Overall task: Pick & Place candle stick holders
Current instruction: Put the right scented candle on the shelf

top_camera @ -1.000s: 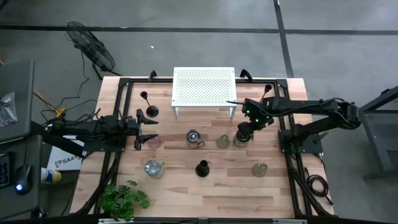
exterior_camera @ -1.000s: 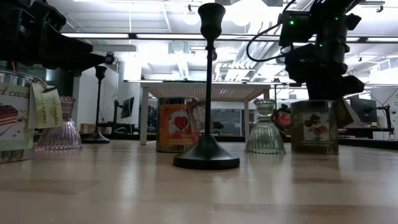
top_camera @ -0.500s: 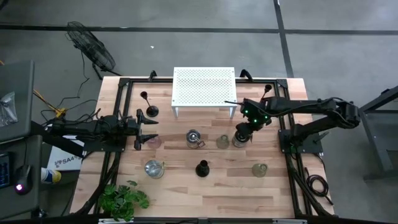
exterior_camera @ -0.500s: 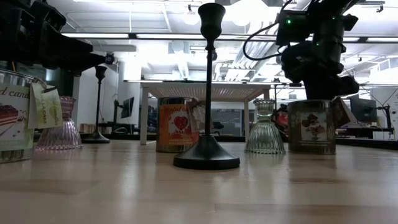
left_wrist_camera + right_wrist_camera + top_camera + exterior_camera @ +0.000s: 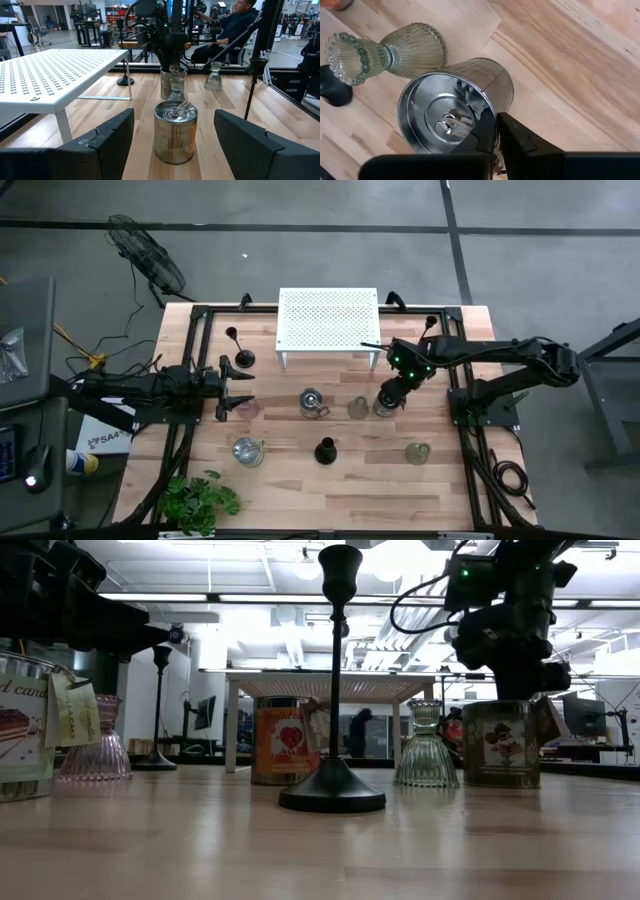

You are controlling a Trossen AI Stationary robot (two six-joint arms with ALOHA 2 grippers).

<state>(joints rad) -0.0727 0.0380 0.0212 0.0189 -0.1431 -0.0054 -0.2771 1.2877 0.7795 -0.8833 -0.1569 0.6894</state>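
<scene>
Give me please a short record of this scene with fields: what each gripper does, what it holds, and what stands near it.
right gripper: right gripper is at the tin holder, fingers pinched on its rim, one inside and one outside
tin position: standing on the table, in front of the white stand
nearest neighbour: ribbed greenish glass holder, beside the tin, apart from it
left gripper: left gripper waits open at the left side, facing a second tin
other holders: tall black stick in the front

A wooden table carries candle stick holders — plus a white stand and plant.
</scene>
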